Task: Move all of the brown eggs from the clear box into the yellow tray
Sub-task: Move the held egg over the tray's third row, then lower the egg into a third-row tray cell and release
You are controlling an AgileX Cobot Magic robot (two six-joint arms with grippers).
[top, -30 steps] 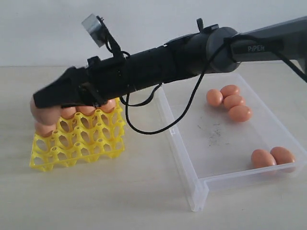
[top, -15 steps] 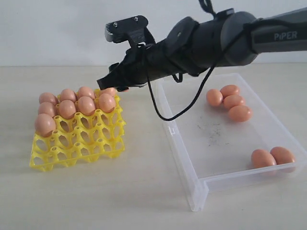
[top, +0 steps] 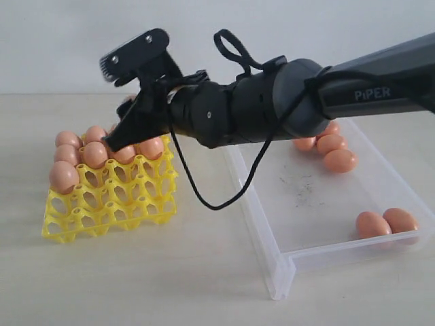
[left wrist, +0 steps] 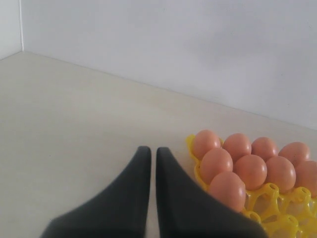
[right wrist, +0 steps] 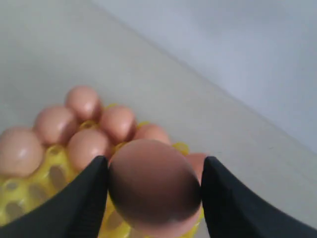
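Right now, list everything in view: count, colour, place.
table: one, pale beige, under everything
clear box: one, transparent, on the table, right side
yellow tray: one, bright yellow, left of the clear box
brown eggs: orange-brown; nine in the tray's cups, about six in the box, some partly behind the right arm
left gripper: one, black, shut and empty, beside the tray
right gripper: one, black, shut on a brown egg above the tray

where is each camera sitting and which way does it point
Exterior: off the arms, facing the yellow tray and clear box; right arm shows.
Left wrist: on the left arm, past the shut left gripper toward the tray.
Right wrist: past the right gripper holding a brown egg above the tray.
All three share the tray.
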